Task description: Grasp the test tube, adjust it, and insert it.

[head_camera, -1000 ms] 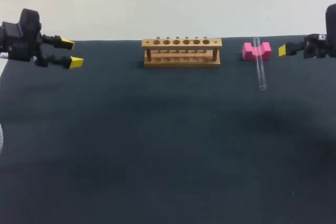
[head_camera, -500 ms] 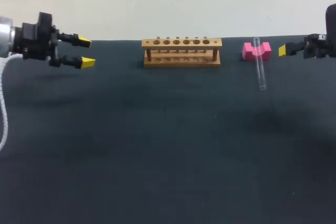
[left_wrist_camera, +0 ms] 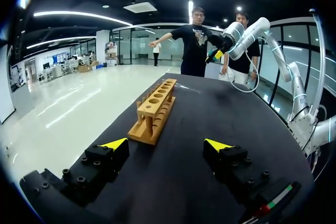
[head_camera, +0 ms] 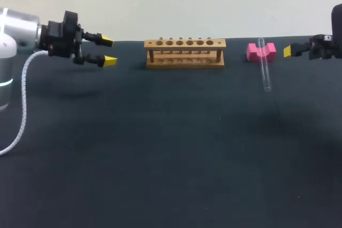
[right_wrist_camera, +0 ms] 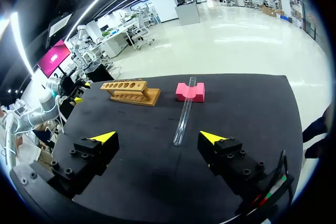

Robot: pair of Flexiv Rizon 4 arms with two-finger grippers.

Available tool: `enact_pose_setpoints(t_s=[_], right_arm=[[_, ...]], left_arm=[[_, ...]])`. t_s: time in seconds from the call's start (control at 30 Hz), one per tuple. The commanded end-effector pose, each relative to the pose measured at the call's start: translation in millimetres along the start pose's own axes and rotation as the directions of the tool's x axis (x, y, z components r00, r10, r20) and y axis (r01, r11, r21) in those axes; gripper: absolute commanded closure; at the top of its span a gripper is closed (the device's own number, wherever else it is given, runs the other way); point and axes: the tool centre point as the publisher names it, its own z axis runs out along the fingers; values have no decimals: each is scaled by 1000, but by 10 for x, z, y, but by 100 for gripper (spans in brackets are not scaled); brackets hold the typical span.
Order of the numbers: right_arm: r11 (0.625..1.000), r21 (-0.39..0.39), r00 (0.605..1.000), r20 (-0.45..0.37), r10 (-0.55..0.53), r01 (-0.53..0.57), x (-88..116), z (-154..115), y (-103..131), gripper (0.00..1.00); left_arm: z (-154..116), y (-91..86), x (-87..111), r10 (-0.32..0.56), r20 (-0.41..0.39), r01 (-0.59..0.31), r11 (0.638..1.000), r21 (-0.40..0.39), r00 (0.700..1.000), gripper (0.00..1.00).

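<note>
left gripper (head_camera: pixel 108 50): upper left of the head view, over the table (head_camera: pixel 171 158). Fingers wide apart, nothing between them. Aimed at the rack's end and well apart from the tube, so likely standing by for the adjust step.
rack (head_camera: pixel 185 53): upper middle, upright near the far edge. Six holes face up, all vacant. This is the insert target.
pink block (head_camera: pixel 252 52): upper right, near the rack's right end. Serves as a notched rest.
test tube (head_camera: pixel 264 73): lies across the block's notch with its near end down on the table. Propped like this, probably so fingers can get around it.
right gripper (head_camera: pixel 288 51): far right edge, level with the block. Fingers spread wide, holding nothing; tube lies ahead of it.
step: grasp not yet made. Right arm is nearest.
</note>
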Motion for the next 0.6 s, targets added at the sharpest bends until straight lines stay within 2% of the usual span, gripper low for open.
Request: enact_pose_setpoints(t_s=[0.03,0.13,0.6], right_arm=[[1000,3,1000,-1,0,0,-1,-6,7,0],[1000,3,1000,-1,0,0,-1,-6,7,0],[1000,3,1000,-1,0,0,-1,-6,7,0]], left_arm=[[30,30,3,-13,17,12,1000,24,1000,0],[-14,-36,-4,12,20,-13,999,34,1000,0],[-14,-36,-4,12,20,-13,999,34,1000,0]])
